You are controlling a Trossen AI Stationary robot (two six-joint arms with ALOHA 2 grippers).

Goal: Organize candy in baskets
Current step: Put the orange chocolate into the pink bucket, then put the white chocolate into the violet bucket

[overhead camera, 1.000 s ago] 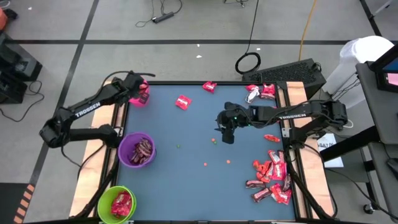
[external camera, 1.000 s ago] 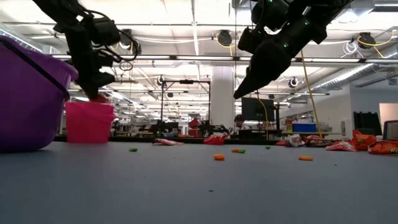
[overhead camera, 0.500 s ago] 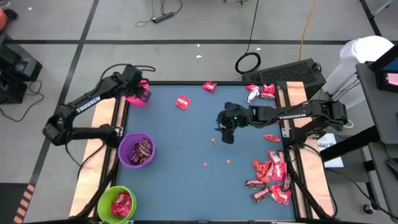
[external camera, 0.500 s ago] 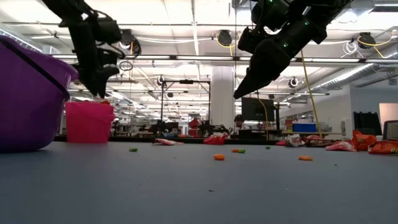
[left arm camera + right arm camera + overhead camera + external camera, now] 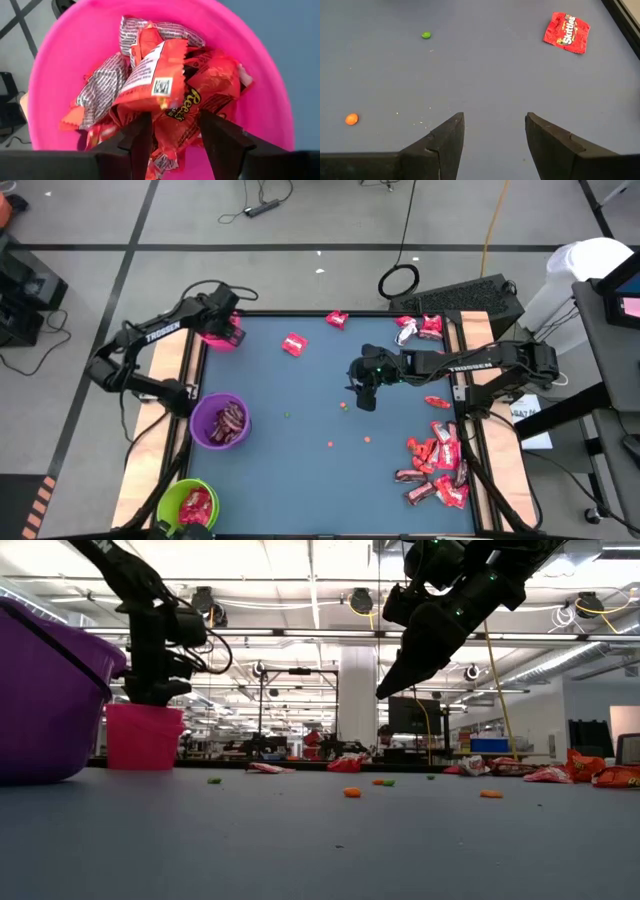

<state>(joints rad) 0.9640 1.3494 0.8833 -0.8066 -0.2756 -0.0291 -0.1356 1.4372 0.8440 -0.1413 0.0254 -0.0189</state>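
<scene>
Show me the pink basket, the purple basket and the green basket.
pink basket [image 5: 55, 75]: left wrist view, bare inner wall.
purple basket [image 5: 203, 412]: high view, left rim.
green basket [image 5: 170, 498]: high view, left rim.

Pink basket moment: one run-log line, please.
left gripper: jaws open above pink basket, orange candy inside | right gripper: jaws open, empty, mid-table | loose candy pile: unsorted at right edge

The blue worktop [image 5: 300, 430] stands on a grey floor [image 5: 300, 220] marked with dark tape lines. Beyond it: an open hall, white column [image 5: 357, 700], rows of ceiling lights [image 5: 300, 565], distant workbenches.
</scene>
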